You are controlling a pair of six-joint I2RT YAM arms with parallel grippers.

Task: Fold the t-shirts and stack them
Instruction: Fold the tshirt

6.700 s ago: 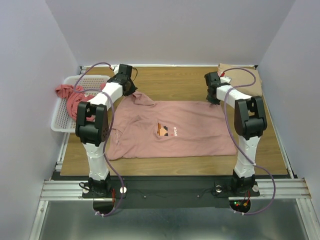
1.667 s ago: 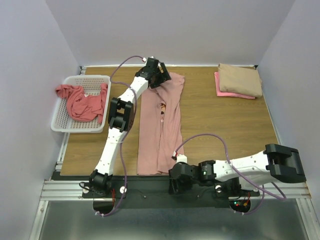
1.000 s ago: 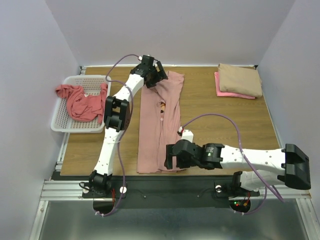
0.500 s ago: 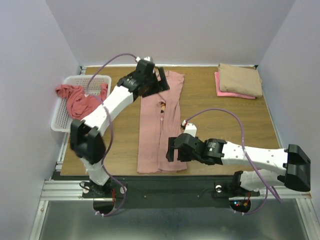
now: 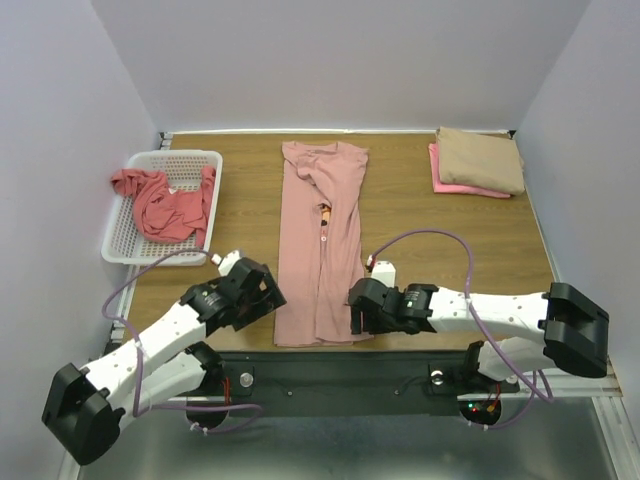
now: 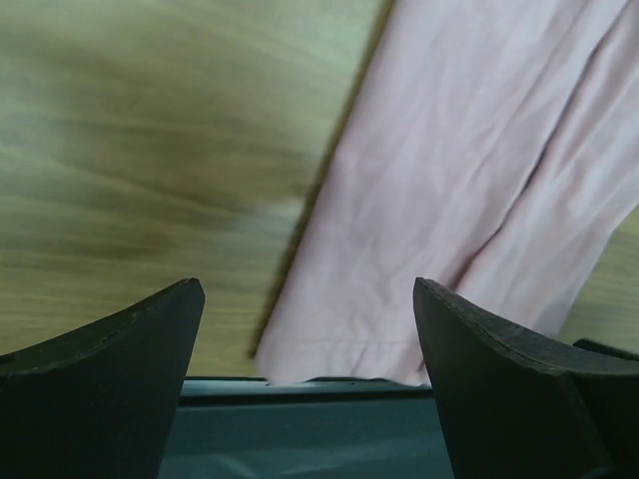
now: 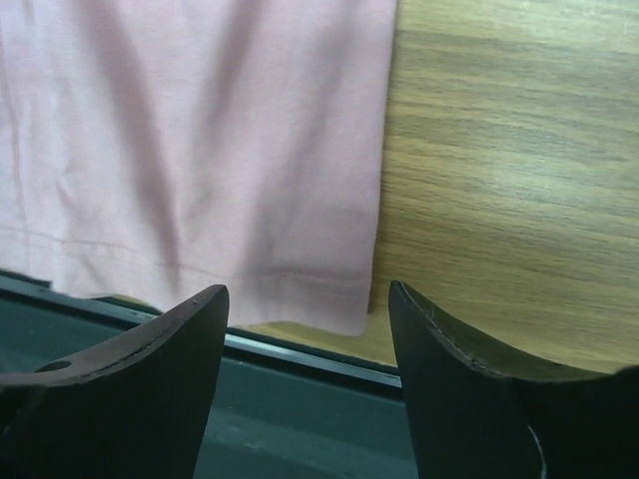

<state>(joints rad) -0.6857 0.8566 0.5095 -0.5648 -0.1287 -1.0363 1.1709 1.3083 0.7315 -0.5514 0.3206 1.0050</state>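
Robot test cell, lab setting.
Plain lavender walls (image 5: 60,100) box in a wood-grain tabletop (image 5: 420,190) on three sides. Two white arms, left arm (image 5: 150,345) and right arm (image 5: 500,312), are mounted at its near edge by an aluminium rail (image 5: 585,390), trailing purple cables (image 5: 425,232). The load is sparse: a dusty-pink t-shirt (image 5: 305,260), a mesh basket (image 5: 165,155) and a folded stack of tan and pink cloth.

A white plastic mesh basket (image 5: 150,256), rectangular with a flared rim, sits at about ten o'clock on a brown wood-grain tabletop (image 5: 430,235), right at the board's left edge. Plain pale lavender walls (image 5: 350,60) enclose the table from nine o'clock through twelve to three. At six o'clock a flat black mounting plate (image 5: 320,365) runs along the near edge over a ribbed silver aluminium rail (image 5: 600,385), with a dull grey metal sheet (image 5: 350,440) below it.
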